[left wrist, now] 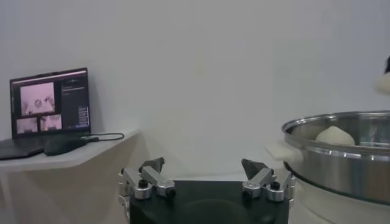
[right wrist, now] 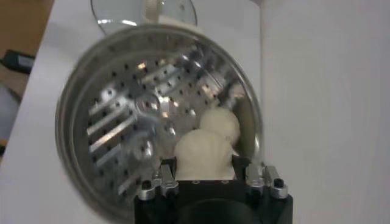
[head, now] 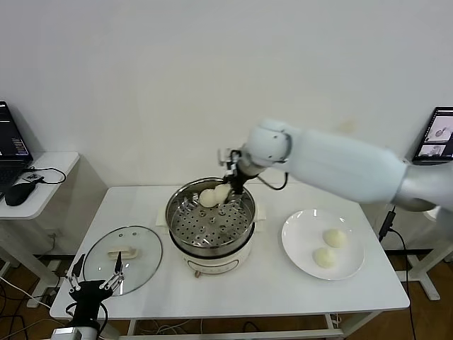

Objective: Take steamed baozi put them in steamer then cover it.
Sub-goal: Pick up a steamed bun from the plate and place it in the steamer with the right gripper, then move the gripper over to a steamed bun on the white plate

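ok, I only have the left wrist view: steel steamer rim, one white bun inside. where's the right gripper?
Observer: The right gripper is above the round stainless-steel steamer, shut on a second round cream-white bun higher than the one you see.
Operator: any buns left outside?
Observer: Two more buns lie on the flat white plate, on the robot's right of the steamer.
Operator: and the lid?
Observer: The clear glass lid lies flat on the table on the steamer's left, just ahead of the open left gripper.
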